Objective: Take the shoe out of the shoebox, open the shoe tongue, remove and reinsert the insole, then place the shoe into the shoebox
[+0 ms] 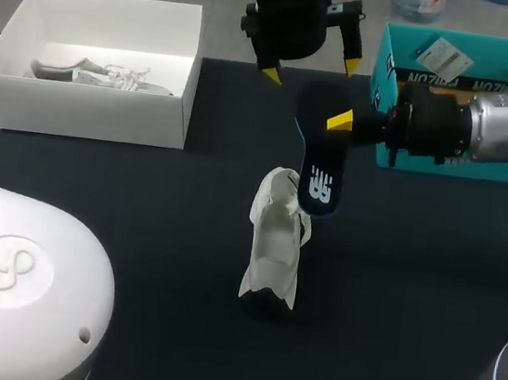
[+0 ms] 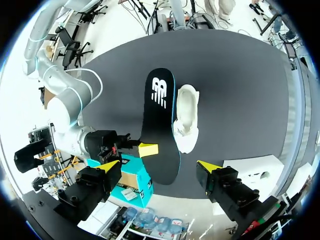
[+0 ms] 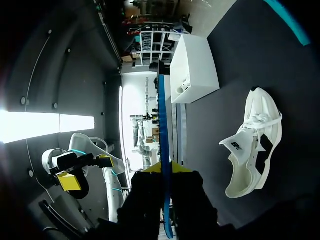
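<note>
Centrally, a dark insole (image 1: 319, 156) with a white logo is pinched at one end between the yellow-tipped fingers of the right gripper (image 1: 341, 120), held in the air with its logo face up; its free end points away from that gripper, close above the white shoe (image 1: 275, 240); the shoe rests on the dark table (image 1: 136, 231), out of any box, just beyond the insole's free end; in the right wrist view the insole (image 3: 164, 150) shows edge-on, straight ahead between the fingers, with the shoe (image 3: 252, 145) beside and below it; the left gripper (image 1: 311, 70) hangs above, just past the right gripper, fingers spread wide and holding nothing; in its own view the insole (image 2: 160, 130) and shoe (image 2: 186, 117) lie ahead of its tips; a white shoebox (image 1: 95, 113) holding a second pale shoe (image 1: 101, 73) stands well off to the left gripper's side; a teal box (image 1: 468, 59) sits behind the right arm.
</note>
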### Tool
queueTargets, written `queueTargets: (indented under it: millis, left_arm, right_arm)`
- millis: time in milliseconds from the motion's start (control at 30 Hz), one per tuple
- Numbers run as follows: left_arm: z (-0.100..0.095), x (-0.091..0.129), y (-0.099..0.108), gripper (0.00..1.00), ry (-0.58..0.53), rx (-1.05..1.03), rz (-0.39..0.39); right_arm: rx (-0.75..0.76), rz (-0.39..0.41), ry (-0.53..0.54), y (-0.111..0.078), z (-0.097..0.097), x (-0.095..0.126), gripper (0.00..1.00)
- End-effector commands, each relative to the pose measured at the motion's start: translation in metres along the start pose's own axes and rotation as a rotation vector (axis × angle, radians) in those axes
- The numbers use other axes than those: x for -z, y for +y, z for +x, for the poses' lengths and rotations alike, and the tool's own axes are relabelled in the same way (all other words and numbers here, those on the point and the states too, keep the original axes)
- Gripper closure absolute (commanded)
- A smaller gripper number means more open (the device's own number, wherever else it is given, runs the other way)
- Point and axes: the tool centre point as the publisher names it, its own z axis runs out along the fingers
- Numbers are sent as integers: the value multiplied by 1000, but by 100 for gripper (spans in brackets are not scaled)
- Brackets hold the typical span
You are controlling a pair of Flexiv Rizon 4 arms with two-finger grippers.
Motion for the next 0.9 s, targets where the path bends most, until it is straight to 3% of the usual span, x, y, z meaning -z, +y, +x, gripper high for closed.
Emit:
queueTargets:
  millis: [33,300,900]
  left_arm:
    - [-10,-9,12,0,167,0,43]
    - [-14,-19,17,0,194,27,43]
    - [-17,-16,14,0,189,18,62]
  right_arm:
    - [-1,3,-12,3,0,-7,100]
    - [4,-3,2,4,-4,-14,100]
    - [13,-12,15,2,-3,-13,100]
